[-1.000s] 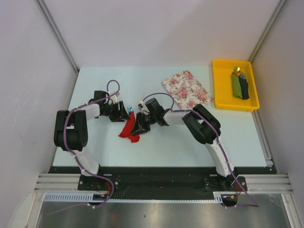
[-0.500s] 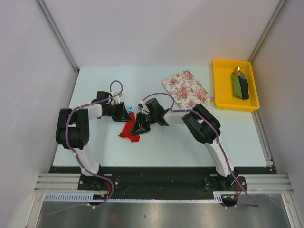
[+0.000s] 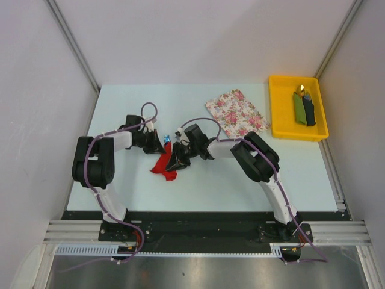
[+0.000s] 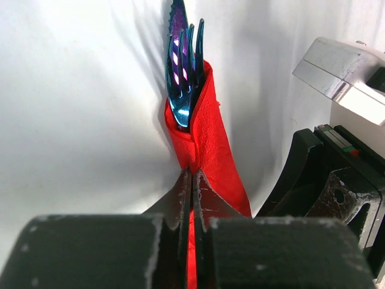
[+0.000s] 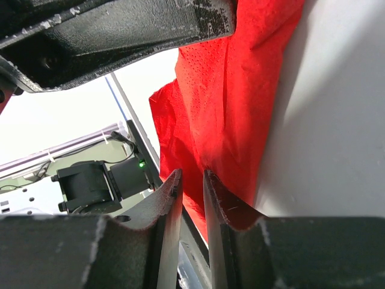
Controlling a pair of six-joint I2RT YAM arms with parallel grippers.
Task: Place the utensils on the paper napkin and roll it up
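Red crinkled paper napkin (image 4: 207, 150), rolled around slim iridescent blue-purple utensils (image 4: 183, 66) on the table (image 3: 240, 174), is pinched by the closed left end effector (image 4: 191, 180) and the nearly closed right end effector (image 5: 192, 186).

One napkin (image 4: 210, 144), two utensils (image 4: 183, 78), one cloth (image 3: 236, 113), one tray (image 3: 283, 115).

The left pincer (image 4: 191, 172) is clamped tight, facing the right pincer (image 5: 192, 174), whose jaws pinch narrowly.
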